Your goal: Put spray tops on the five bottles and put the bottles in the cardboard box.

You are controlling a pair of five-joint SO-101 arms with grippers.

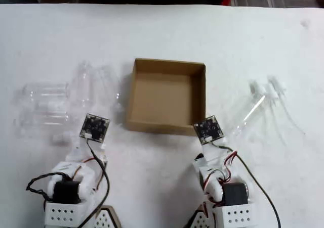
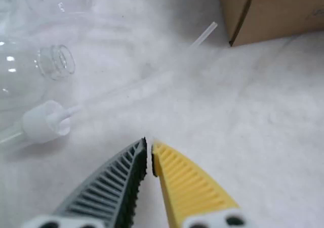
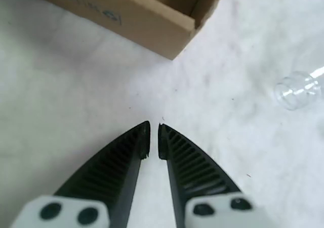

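Observation:
An open cardboard box [image 1: 167, 95] sits mid-table with nothing in it. Several clear bottles [image 1: 48, 106] lie on their sides left of it. A white spray top [image 2: 46, 121] with a long clear tube lies just ahead of my left gripper [image 2: 149, 148], beside a bottle's open neck [image 2: 55, 62]. Spray tops [image 1: 267, 90] and one clear bottle [image 1: 248, 114] lie right of the box. My left gripper is shut on nothing, near the box's front left corner [image 2: 238, 20]. My right gripper [image 3: 154, 137] is shut too, by the front right corner [image 3: 182, 33], with a bottle neck [image 3: 297, 89] off to the side.
The white table [image 1: 162, 31] stretches bare behind the box and between the two arm bases [image 1: 147, 187]. Cables [image 1: 101, 172] trail over both arms near the front edge.

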